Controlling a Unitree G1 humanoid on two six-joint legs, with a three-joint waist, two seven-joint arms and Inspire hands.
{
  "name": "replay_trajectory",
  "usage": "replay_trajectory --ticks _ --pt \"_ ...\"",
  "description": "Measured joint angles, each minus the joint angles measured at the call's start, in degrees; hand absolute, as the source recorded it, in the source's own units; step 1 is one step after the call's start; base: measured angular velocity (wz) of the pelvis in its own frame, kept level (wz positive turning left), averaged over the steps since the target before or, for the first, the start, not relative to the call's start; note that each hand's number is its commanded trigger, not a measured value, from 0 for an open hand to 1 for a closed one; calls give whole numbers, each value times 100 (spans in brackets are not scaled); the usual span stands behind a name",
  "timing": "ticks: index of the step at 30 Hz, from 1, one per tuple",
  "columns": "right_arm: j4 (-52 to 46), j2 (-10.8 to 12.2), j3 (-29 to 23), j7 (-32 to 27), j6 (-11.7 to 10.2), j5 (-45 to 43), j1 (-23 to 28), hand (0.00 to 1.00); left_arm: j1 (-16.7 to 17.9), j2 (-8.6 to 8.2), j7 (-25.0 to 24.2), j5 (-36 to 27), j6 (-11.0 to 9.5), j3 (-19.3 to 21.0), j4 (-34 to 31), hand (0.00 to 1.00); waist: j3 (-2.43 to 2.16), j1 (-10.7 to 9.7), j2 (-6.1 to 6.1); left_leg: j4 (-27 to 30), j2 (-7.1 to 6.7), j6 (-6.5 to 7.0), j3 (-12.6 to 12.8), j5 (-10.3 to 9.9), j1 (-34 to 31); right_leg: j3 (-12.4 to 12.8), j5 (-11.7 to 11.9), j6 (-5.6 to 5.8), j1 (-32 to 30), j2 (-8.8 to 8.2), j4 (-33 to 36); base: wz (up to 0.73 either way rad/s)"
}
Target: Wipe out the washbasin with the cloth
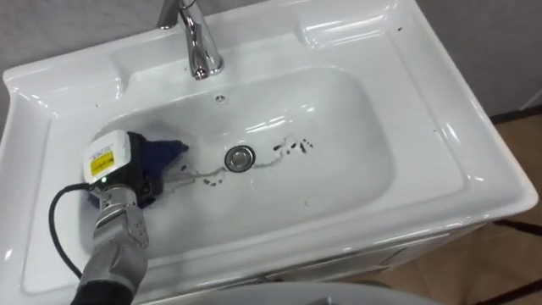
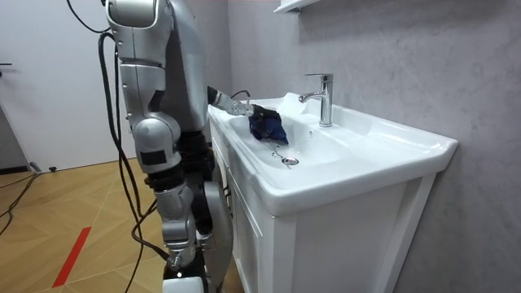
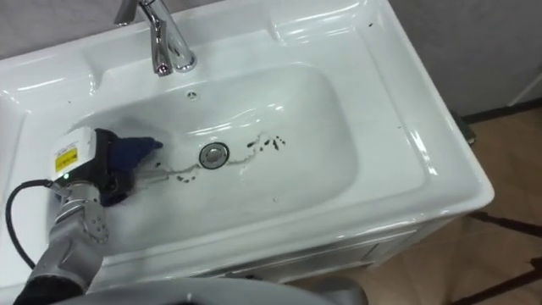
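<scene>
L robot hand partly hidden in blue cloth; tap top cut off by upper edge

White basin across the frame — blue cloth at middle left, dark smears right of the drain, tap at top.

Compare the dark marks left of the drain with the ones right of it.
The left marks are a thin, faint squiggle running from the blue cloth to the drain; the right marks are darker, blotchier spots. The left marks reach the cloth at the left robot hand; the right marks lie across the drain from it. Both sit on the white basin floor, unwiped.
</scene>
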Motion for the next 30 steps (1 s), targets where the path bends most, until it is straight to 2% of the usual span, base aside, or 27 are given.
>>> replay_trajectory --ticks 7,11,16,22,25,30 --pt "-68 11 -10 6 153 -327 48 0 -133 -101 -11 -193 -59 7 432 100 -9 -5 -23 -5 -3 -1 8 -1 219 4 -175 -26 112 -10 132 3" --pt "-195 11 -15 2 200 -562 50 0 -143 -211 -32 -415 -87 29 490 100 -20 9 -36 1 3 -1 134 -1 253 10 -181 -29 112 -12 146 -1" --pt "-249 19 -22 -1 210 -746 54 0 -156 -211 -38 -750 -158 56 583 100 -36 11 -59 1 -3 -1 265 -1 259 12 -209 -21 92 -35 218 -3" --pt "-240 23 -29 27 296 -730 78 0 -167 -217 -39 -1354 -166 51 701 100 -51 -10 -81 0 -3 -1 292 -1 334 26 -212 -15 119 -36 234 -2" --pt "-247 52 14 10 406 -721 152 0 -232 -232 -40 -1811 -175 9 819 100 -53 -4 -86 -4 -2 -2 302 -1 373 24 -233 -26 119 -40 309 -2" --pt "-251 145 8 34 523 -770 351 0 -252 -236 -182 -2450 -396 32 990 100 -63 -1 -102 -4 9 -2 402 -1 398 70 -264 -31 95 -29 360 -4"
